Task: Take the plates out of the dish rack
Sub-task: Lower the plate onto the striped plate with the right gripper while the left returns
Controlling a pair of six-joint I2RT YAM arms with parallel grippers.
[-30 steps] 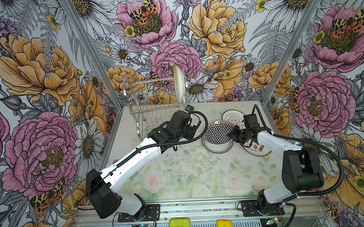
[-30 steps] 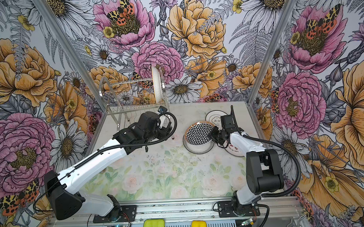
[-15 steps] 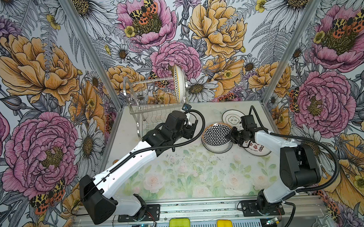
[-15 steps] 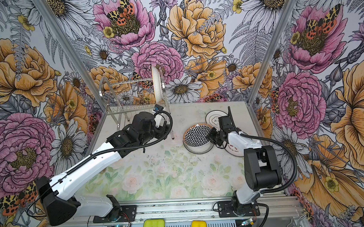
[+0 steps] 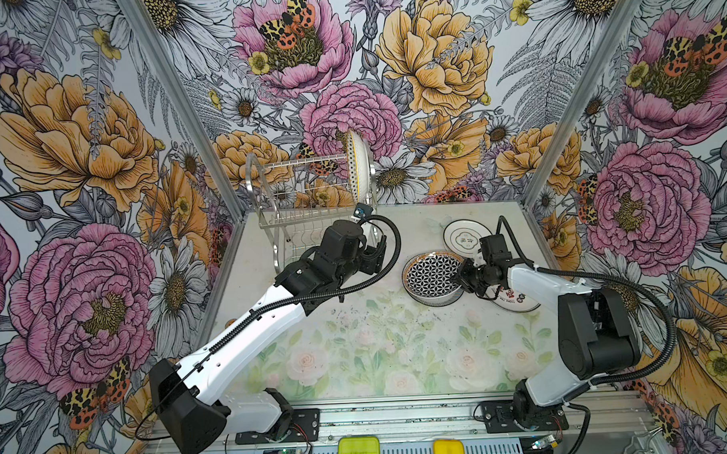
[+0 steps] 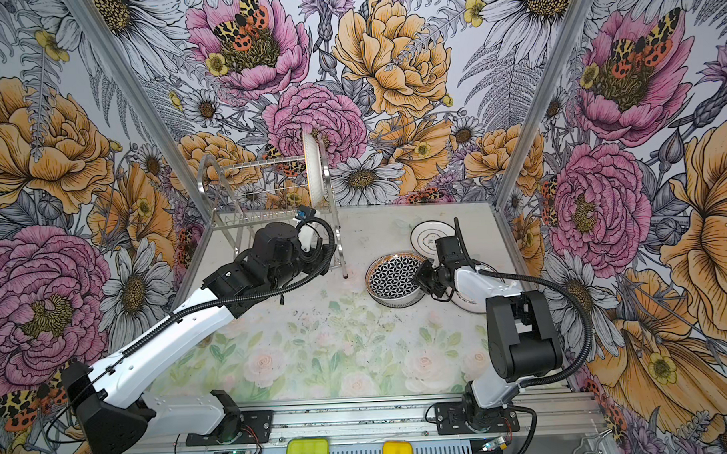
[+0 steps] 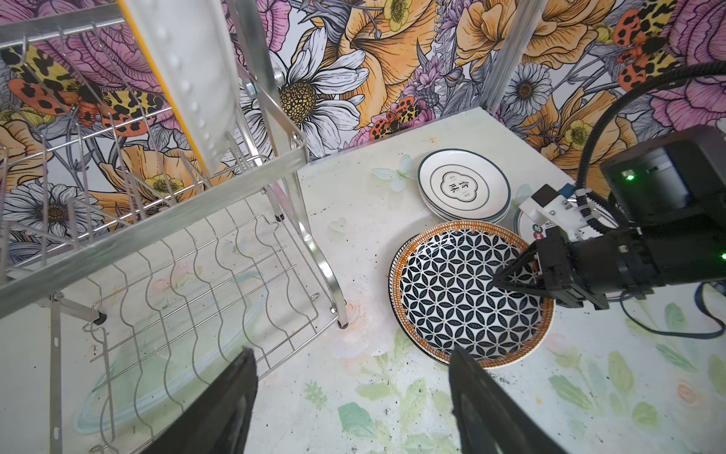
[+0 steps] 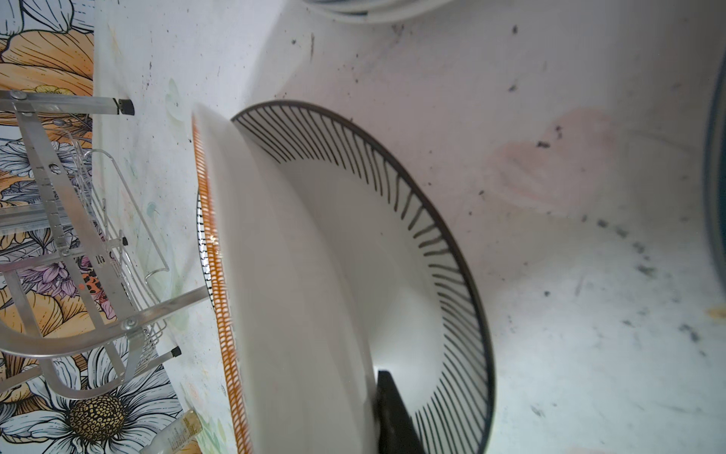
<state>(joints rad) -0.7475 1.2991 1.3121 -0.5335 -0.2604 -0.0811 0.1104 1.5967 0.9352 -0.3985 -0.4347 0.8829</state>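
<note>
1. Both left gripper (image 7: pixel 351 353) jaws gape empty, bottom centre.
2. Centre right, my right gripper (image 7: pixel 501 280) pinches the lattice plate (image 7: pixel 451 298) by its rim; a slip could chip the striped plate (image 8: pixel 432 236) beneath.
3. Upper left, the dish rack (image 7: pixel 251 177) holds one dotted plate (image 7: pixel 196 78).

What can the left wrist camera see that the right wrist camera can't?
Only the left wrist camera: the standing plate in the rack, the lettered plate's face, and the orange-rimmed plate's patterned inside. Only the right wrist camera: that plate's white underside and the striped plate under it. Both: the rack and the orange-rimmed plate.
</note>
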